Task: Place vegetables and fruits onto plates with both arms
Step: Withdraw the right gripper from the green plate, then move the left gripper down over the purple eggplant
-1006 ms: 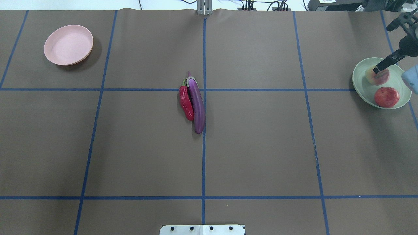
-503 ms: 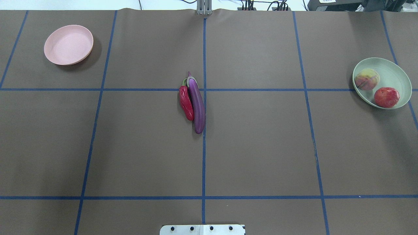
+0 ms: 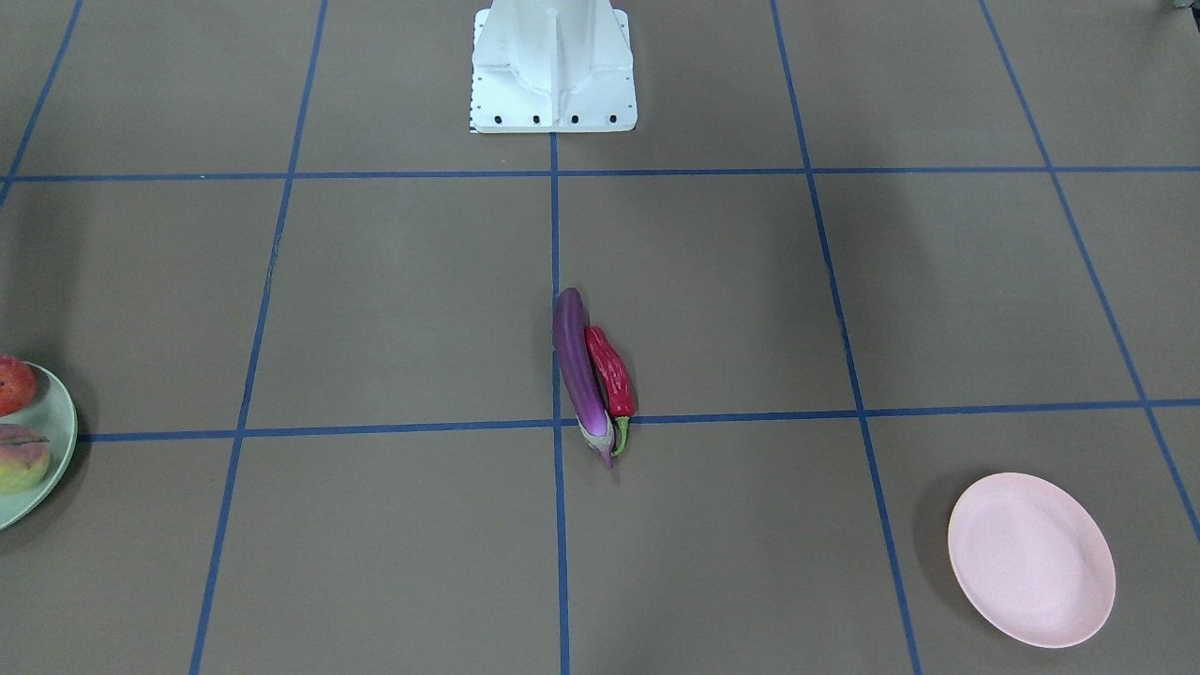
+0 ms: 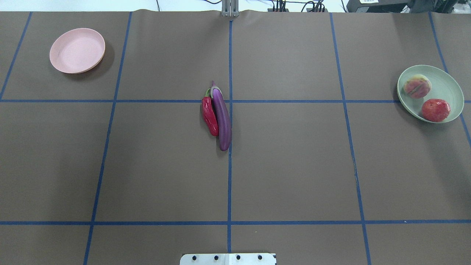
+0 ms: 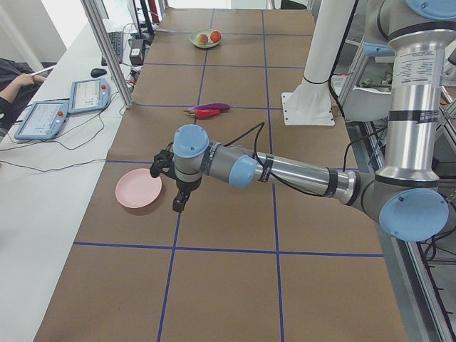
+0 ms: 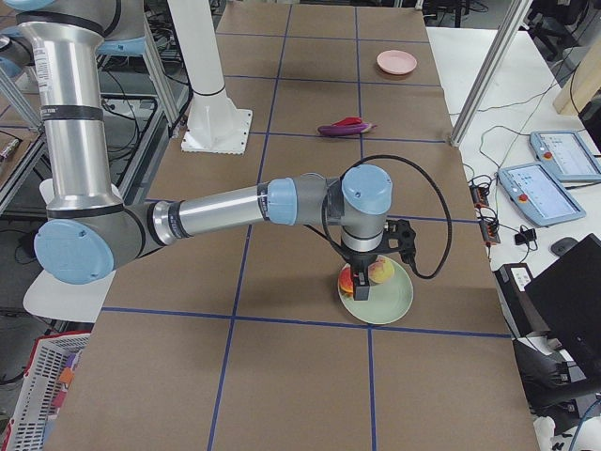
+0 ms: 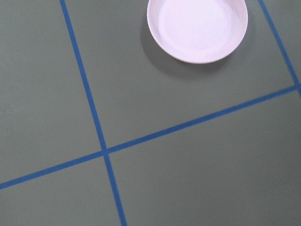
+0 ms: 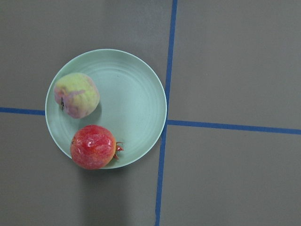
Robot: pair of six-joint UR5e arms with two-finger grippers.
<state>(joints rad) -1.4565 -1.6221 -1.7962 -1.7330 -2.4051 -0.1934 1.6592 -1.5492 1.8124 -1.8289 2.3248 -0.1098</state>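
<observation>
The purple eggplant [image 4: 222,117] and the red chili pepper [image 4: 209,117] lie side by side, touching, at the table's middle. The pale pink plate [image 4: 77,50] sits empty at the far left. The mint green plate [image 4: 443,82] at the far right holds the peach [image 4: 417,86] and the orange-red fruit [image 4: 435,110]. My left gripper [image 5: 178,203] hangs beside the pink plate [image 5: 139,191]; I cannot tell if it is open or shut. My right gripper [image 6: 362,287] hangs over the green plate [image 6: 394,303]; its state is also unclear. No fingers show in either wrist view.
The white base pedestal [image 3: 553,70] stands at the robot's side of the table. Blue tape lines grid the brown cover. Two teach pendants [image 5: 43,117] and a metal frame post [image 5: 107,50] stand along the far table edge.
One second ago my right gripper was at the peach in the green plate; it has since left the overhead view. The peach has shifted slightly in the plate.
</observation>
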